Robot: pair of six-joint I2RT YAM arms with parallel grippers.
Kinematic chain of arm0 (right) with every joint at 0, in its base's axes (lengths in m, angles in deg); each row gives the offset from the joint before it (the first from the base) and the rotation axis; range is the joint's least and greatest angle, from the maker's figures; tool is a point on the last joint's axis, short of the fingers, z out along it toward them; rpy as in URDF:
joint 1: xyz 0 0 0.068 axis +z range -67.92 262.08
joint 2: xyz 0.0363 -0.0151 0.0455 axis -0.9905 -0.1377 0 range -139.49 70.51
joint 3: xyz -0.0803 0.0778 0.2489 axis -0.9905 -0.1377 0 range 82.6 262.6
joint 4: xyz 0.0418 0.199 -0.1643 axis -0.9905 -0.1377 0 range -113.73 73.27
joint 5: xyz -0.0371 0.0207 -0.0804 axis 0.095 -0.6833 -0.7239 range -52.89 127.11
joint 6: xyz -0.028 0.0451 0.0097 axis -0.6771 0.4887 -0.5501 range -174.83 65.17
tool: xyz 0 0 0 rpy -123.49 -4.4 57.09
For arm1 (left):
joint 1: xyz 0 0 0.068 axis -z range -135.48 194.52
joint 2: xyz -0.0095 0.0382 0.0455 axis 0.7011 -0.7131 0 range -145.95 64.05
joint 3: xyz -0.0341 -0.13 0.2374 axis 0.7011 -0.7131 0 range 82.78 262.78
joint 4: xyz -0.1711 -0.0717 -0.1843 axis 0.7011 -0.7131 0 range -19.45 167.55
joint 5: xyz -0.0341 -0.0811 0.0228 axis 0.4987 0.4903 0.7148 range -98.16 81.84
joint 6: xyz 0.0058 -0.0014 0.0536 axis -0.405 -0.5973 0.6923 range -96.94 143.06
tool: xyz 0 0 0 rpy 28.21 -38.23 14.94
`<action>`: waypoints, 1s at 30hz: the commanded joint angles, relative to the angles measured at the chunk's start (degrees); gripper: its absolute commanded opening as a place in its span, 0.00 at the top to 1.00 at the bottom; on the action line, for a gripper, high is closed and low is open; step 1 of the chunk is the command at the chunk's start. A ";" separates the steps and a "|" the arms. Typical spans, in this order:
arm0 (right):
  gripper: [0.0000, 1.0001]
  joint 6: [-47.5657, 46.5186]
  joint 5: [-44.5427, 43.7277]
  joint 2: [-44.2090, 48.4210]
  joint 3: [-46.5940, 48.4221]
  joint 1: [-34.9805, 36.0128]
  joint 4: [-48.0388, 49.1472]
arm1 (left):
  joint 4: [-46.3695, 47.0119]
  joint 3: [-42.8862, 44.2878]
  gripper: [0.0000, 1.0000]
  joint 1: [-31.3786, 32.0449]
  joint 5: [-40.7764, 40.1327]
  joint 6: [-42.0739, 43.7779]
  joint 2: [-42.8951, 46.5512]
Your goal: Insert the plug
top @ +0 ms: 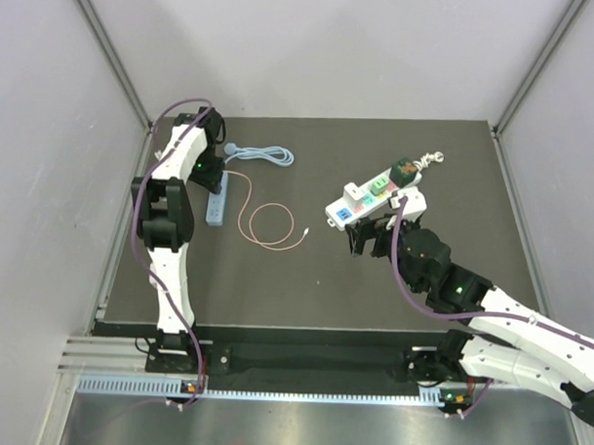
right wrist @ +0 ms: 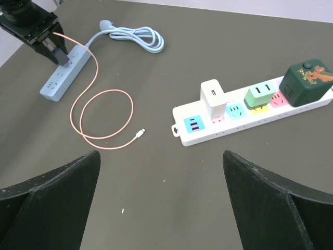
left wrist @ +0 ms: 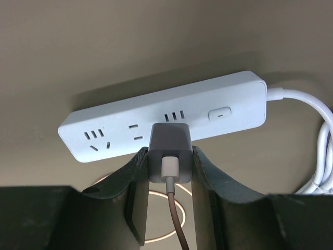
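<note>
Left claw (left wrist: 170,159) clamped on grey plug (left wrist: 169,140) — plug sits at blue strip's (left wrist: 104,133) middle socket. Right claw (right wrist: 158,166) apart, well right of the blue strip, above bench (right wrist: 171,203).

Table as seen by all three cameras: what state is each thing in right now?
Left pincer: shut on the grey charger.
Grey charger: pressed against the blue strip at a middle socket; full seating unclear.
Pink cable: one end in the charger, other end lying loose.
Light-blue cord: coiled, its wall plug lying free.
White strip: three adapters plugged in.
Right pincer: open, empty.
</note>
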 commanded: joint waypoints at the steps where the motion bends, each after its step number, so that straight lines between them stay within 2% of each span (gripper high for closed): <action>1: 0.00 -0.88 -0.35 -0.50 2.02 0.63 1.84 | -0.85 0.87 1.00 -0.32 -0.93 -0.71 -0.80; 18: 0.00 -2.11 -0.17 -3.14 2.99 0.63 2.36 | 2.75 3.59 1.00 -1.29 -2.69 1.66 -1.23; 30: 0.00 -2.82 -0.70 -3.40 2.99 0.63 2.45 | 1.26 -0.80 1.00 -1.20 -0.93 -0.27 -1.41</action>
